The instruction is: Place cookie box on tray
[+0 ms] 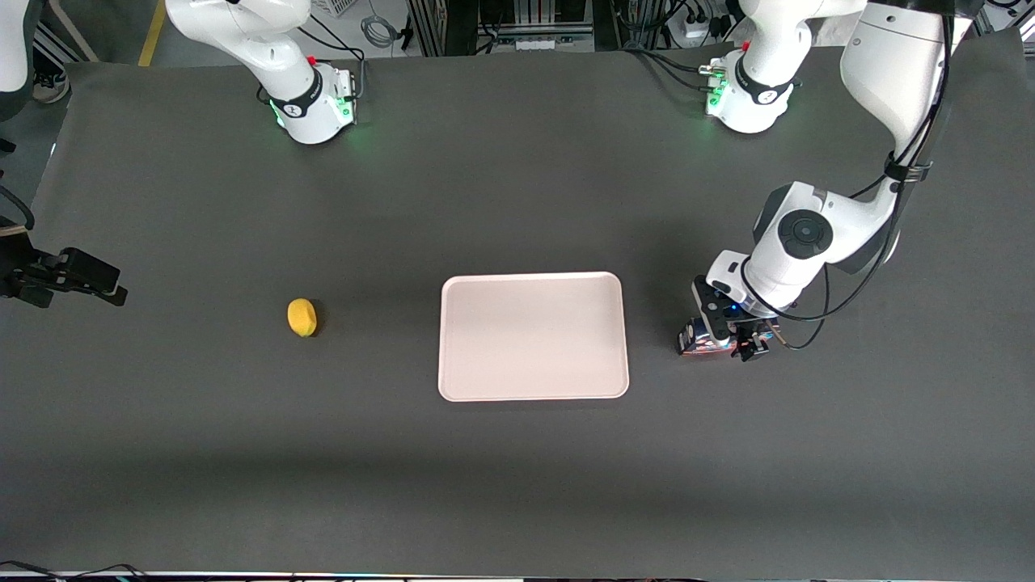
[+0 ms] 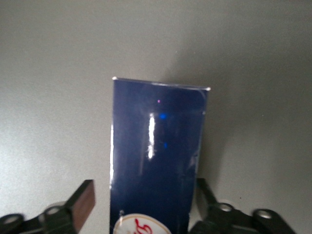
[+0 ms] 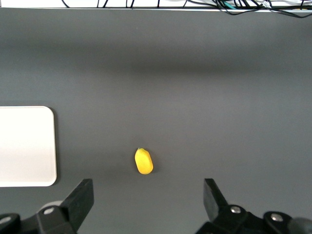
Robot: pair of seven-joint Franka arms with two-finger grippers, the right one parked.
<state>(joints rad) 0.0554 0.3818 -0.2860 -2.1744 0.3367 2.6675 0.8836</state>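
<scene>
The cookie box (image 2: 155, 151) is a narrow dark blue carton with a round white-red logo at one end. It lies on the dark table mat, and in the front view the cookie box (image 1: 694, 339) sits beside the tray, toward the working arm's end. My left gripper (image 1: 732, 338) is down over it, and in the wrist view the gripper (image 2: 145, 195) is open with the carton between its fingers. One finger (image 2: 82, 201) stands clear of the carton's side and the other is close against it. The pale pink tray (image 1: 453, 388) lies flat at mid-table with nothing on it.
A small yellow rounded object (image 1: 302, 316) lies on the mat toward the parked arm's end, apart from the tray; the right wrist view shows the yellow object (image 3: 144, 161) beside the tray's corner (image 3: 48, 146). Dark mat surrounds everything.
</scene>
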